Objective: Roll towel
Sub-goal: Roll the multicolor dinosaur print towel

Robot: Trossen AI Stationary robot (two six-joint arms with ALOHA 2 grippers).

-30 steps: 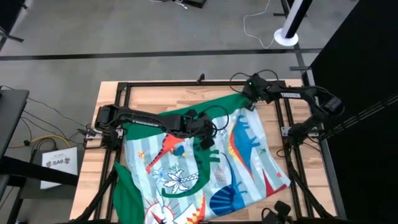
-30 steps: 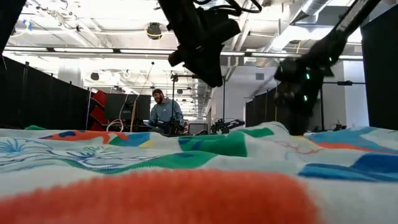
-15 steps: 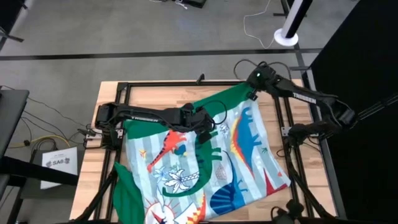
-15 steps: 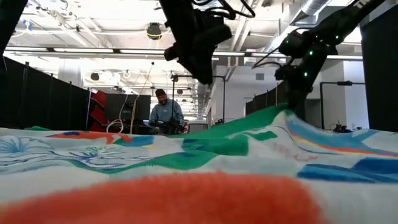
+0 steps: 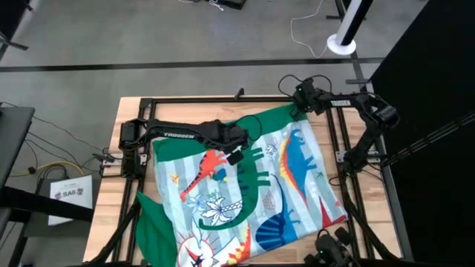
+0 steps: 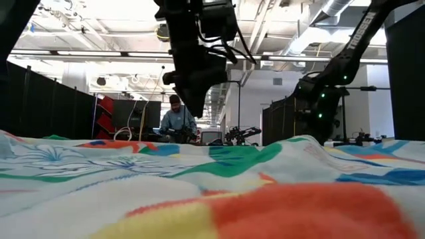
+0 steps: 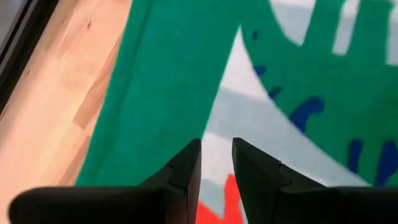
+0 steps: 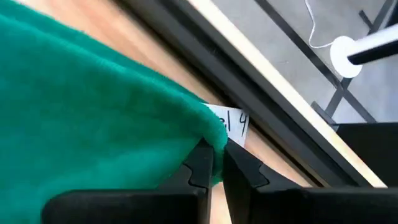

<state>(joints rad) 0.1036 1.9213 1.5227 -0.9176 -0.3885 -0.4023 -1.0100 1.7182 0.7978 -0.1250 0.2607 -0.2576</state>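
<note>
The towel [image 5: 245,193], green-bordered with a light-blue dinosaur print, lies spread over most of the table, and its near part [image 6: 199,192] fills the low view. My right gripper [image 5: 300,110] is at the towel's far right corner, shut on it. Over the towel's far middle hangs my left gripper [image 5: 232,156]. It is clear of the cloth [image 6: 194,99], and its fingers [image 7: 186,162] are nearly together with nothing between them. My right gripper pinches the towel's green far right corner [image 8: 208,134] between its two fingers, right beside a white label [image 8: 235,121]. The cloth bulges up just behind the fingers. The corner sits low over the wood beside the black rail.
A black frame rail [image 5: 223,100] runs along the table's far edge and down both sides. Bare wood [image 5: 185,113] shows between the far rail and the towel. A green flap [image 5: 148,230] lies at the near left. A person [image 6: 176,119] stands far behind the table.
My right gripper has raised the far right corner, drawn it toward the far edge, then lowered it again. The towel's far part was pulled up and now lies flatter, its middle wrinkles smoothed. My left gripper has drifted toward the table's left, clear of the cloth.
</note>
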